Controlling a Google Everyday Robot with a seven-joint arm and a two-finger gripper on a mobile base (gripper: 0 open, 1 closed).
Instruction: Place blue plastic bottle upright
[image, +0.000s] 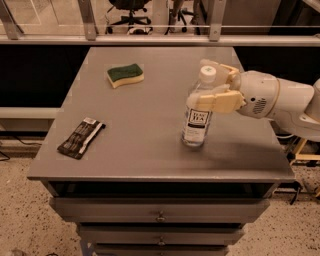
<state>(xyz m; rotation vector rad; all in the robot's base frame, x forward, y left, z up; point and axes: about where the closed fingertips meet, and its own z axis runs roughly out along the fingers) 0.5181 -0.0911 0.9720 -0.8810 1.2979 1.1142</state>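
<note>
The blue plastic bottle (196, 119) stands tilted a little to the right on the grey table (145, 125), right of the middle. It is clear, with a white cap and a pale label with dark text. My gripper (202, 84) comes in from the right at the height of the bottle's neck and shoulder. One cream finger (220, 101) lies in front of the shoulder and the other finger (222, 69) is behind the cap. The fingers straddle the bottle top and look open, not pressing on it. The white arm (280, 100) stretches off to the right.
A green-and-yellow sponge (125, 74) lies at the back left of the table. A dark snack packet (81, 137) lies near the front left edge. Drawers (160, 216) sit under the table top. A railing and office chairs are behind the table.
</note>
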